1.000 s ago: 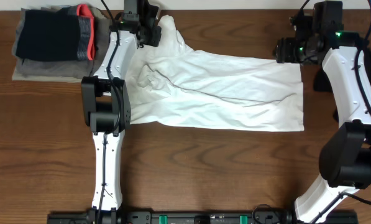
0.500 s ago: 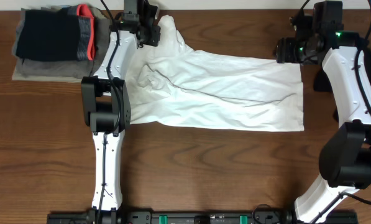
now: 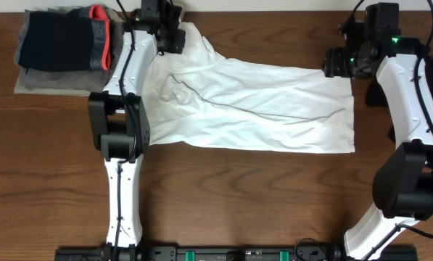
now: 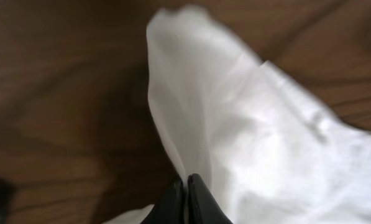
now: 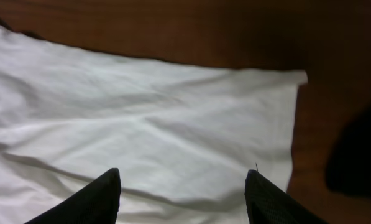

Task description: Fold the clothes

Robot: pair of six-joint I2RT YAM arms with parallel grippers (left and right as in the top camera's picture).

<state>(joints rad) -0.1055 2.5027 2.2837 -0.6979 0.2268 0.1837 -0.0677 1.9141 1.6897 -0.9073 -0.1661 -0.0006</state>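
The clothes here are one white T-shirt [image 3: 260, 105], lying crumpled and spread across the middle of the table. My left gripper [image 3: 180, 43] is at the shirt's far left corner, shut on a pinch of its sleeve fabric. In the left wrist view the dark fingertips [image 4: 186, 186] press together on the white cloth [image 4: 235, 124], which rises in a peak beyond them. My right gripper [image 3: 331, 61] hovers at the shirt's far right corner. Its fingers [image 5: 107, 196] stand wide apart over flat white cloth [image 5: 173, 118], holding nothing.
A stack of folded grey, black and red-trimmed garments [image 3: 64, 47] sits at the far left corner. A dark object [image 3: 370, 93] lies just right of the shirt, by the right arm. Bare wooden table [image 3: 260, 196] stretches in front of the shirt.
The left gripper's jaws have shut on the shirt's sleeve fabric and shifted slightly toward the far edge. The right arm has hardly moved.
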